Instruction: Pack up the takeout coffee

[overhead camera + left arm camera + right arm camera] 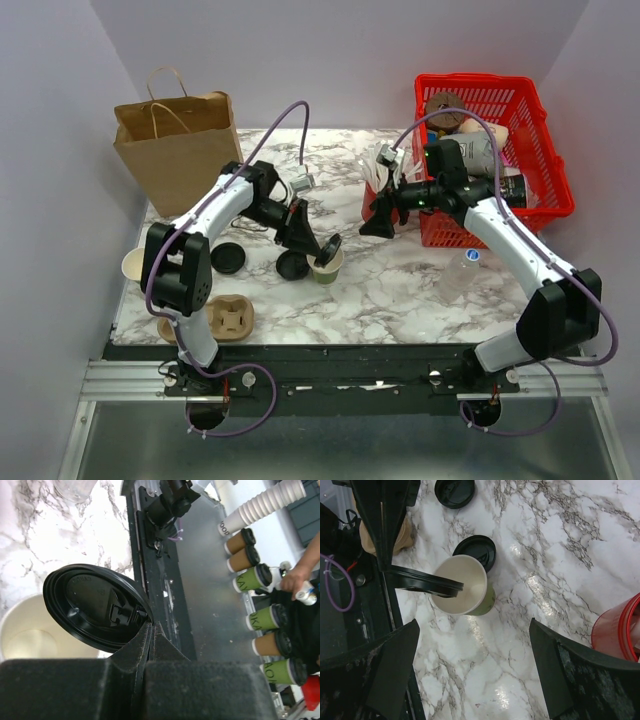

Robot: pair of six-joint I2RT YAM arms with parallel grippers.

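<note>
The takeout coffee cup [326, 268] is olive-green with a pale rim and stands open on the marble near the middle of the table. My left gripper [320, 247] is shut on the edge of a round black lid [331, 246], holding it tilted over the cup's rim. The left wrist view shows the lid [95, 607] pinched at my closed left gripper [151, 626], with the cup's mouth [25, 630] below. My right gripper [378, 218] hovers open to the right of the cup. In its own view the right gripper [477, 665] holds nothing, with the cup [465, 587] and the tilted lid [422, 580] ahead.
A brown paper bag [175, 145] stands at the back left and a red basket [490, 150] of items at the back right. Two spare black lids [228, 258] [292, 265] lie left of the cup. A cream cup [133, 265], a cardboard carrier [228, 318] and a water bottle [460, 275] are nearby.
</note>
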